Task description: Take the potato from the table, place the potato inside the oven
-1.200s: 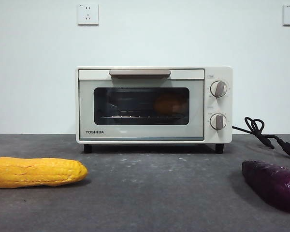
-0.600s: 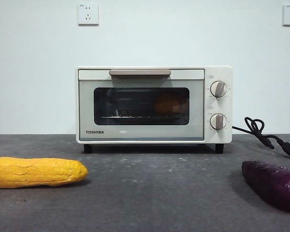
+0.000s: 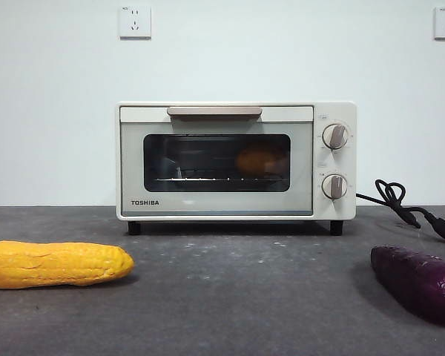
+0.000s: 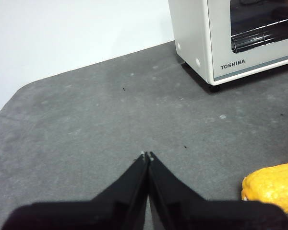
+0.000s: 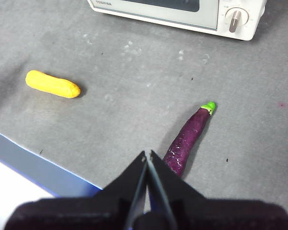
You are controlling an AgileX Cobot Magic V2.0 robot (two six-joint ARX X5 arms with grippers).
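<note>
Backdrop: white wall behind the grey table.
Front view: potato sits inside the closed oven, on its rack; corn and purple eggplant lie in front.
Left wrist view: left gripper pinched closed, empty; corn beside it.
Right wrist view: right gripper closed, empty, eggplant just beyond its tips.

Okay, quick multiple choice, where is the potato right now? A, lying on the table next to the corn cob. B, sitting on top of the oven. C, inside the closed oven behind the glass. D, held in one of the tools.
C: the potato shows as an orange shape behind the dark window of the oven, whose door is shut; both tools are shut and hold nothing.
</note>
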